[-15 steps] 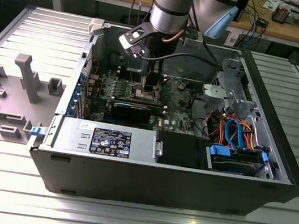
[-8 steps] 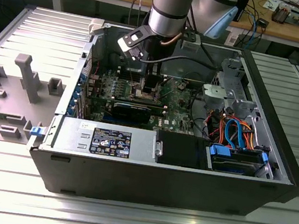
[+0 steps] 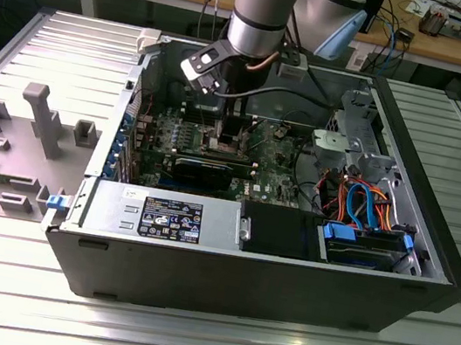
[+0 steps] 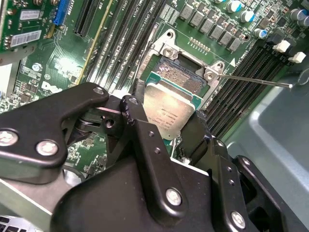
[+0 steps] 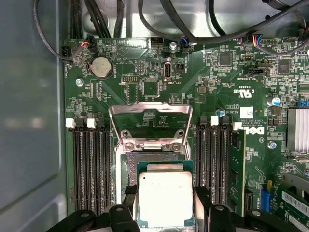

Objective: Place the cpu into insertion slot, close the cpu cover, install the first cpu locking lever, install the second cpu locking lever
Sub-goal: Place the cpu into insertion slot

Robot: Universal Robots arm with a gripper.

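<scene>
Ribbed metal table (image 3: pixel 186 333) carries an open computer case (image 3: pixel 238 285) lying on its side. Inside it sit a green motherboard (image 5: pixel 212 87), a black card (image 3: pixel 205 168) and bundled cables (image 3: pixel 362 203). The arm (image 3: pixel 262 10) reaches straight down into the case. The gripper (image 5: pixel 165 208) has its fingers (image 5: pixel 202 198) pinching the cpu chip (image 5: pixel 165 193) by two edges, partly over the socket (image 5: pixel 149 162), whose brown centre lies bare. The cover (image 5: pixel 149 107) stands raised.

Silver-grey arm (image 3: pixel 259 9), pale blue joint caps (image 3: pixel 338 31), black screwed fingers (image 4: pixel 140 130)
</scene>
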